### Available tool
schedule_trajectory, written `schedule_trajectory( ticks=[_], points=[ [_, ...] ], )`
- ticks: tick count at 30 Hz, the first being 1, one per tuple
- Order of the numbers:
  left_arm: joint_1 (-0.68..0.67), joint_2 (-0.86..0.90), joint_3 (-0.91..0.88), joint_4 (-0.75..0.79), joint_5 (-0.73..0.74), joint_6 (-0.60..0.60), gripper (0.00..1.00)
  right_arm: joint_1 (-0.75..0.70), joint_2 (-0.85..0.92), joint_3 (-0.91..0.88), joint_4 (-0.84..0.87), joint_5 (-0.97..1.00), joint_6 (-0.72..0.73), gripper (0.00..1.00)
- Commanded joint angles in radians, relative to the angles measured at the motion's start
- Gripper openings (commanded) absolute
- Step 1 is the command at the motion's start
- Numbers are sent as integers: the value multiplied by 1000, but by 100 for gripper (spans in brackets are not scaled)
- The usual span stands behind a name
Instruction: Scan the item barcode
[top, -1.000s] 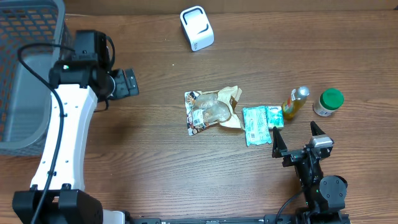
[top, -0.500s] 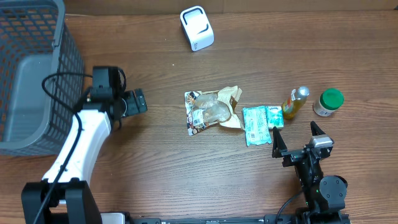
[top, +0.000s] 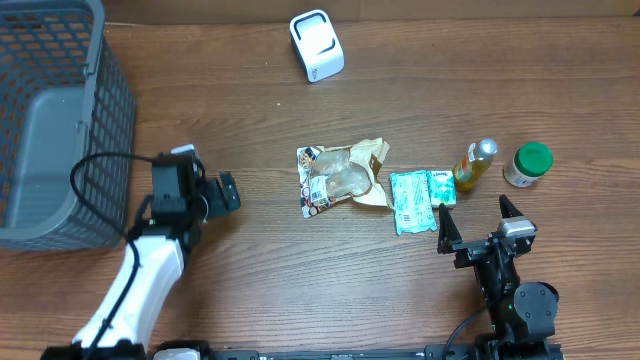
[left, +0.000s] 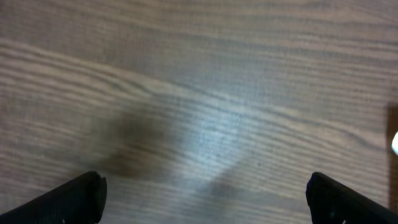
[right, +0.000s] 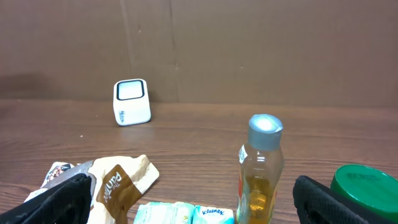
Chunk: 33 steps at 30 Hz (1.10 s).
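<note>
snack pouch (top: 335, 180) on desk (top: 260, 285): looks light, crinkly, slippery; best pinched at flat sealed edge. left fingers (top: 224, 192), right fingers (top: 472, 210) spread wide, empty.

The black left gripper (top: 228, 192) on its white arm (top: 150, 265) has drawn back from the grey mesh basket (top: 108, 105). A second ago it lay beside the basket's right wall, the arm crossing over that wall. Now it sits near the basket's near-right corner, and the arm is clear of the basket.
</note>
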Motion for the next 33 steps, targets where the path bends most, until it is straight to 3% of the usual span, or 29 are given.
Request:
schedule_trajectory(
  ticks=[1,9,25,33],
  points=[
    [-11,-58,-84,40,6,19,100,-4,-8,-10,7,9,-5,100],
    [-11,-159,-281,206,5,19,100,-4,-8,-10,7,9,-5,100],
    [40,-232,-427,212,8,23,100,-4,-8,-10,7,9,-5,100],
    [40,-306,-568,399,8,23,100,-4,-8,-10,7,9,-5,100]
  ],
)
